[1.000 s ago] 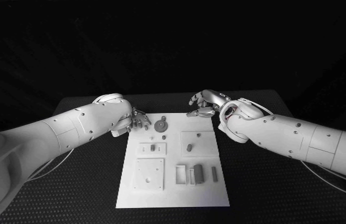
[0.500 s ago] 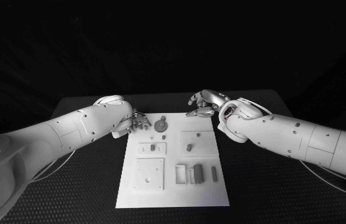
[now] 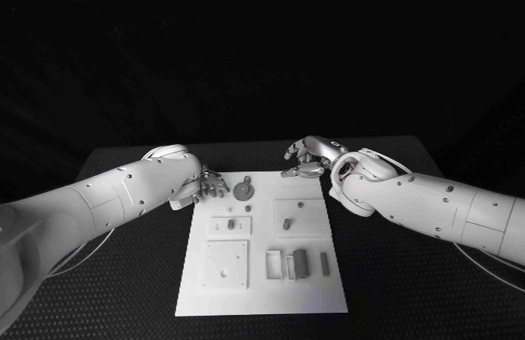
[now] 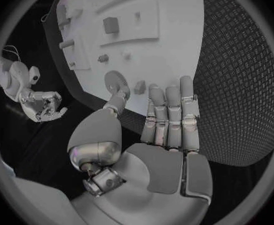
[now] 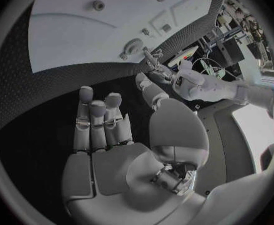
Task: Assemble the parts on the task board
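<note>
Evidently we were pre-grasp: left hand [image 3: 205,186] and right hand [image 3: 309,160], fingers spread empty, hovered at the task board [image 3: 262,279]'s far end; next, pick a part [image 3: 245,190].

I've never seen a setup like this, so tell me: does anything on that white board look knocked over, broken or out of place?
Nothing stands out. The task board lies flat, its grey parts neat, and both the left hand and right hand hold nothing.
</note>
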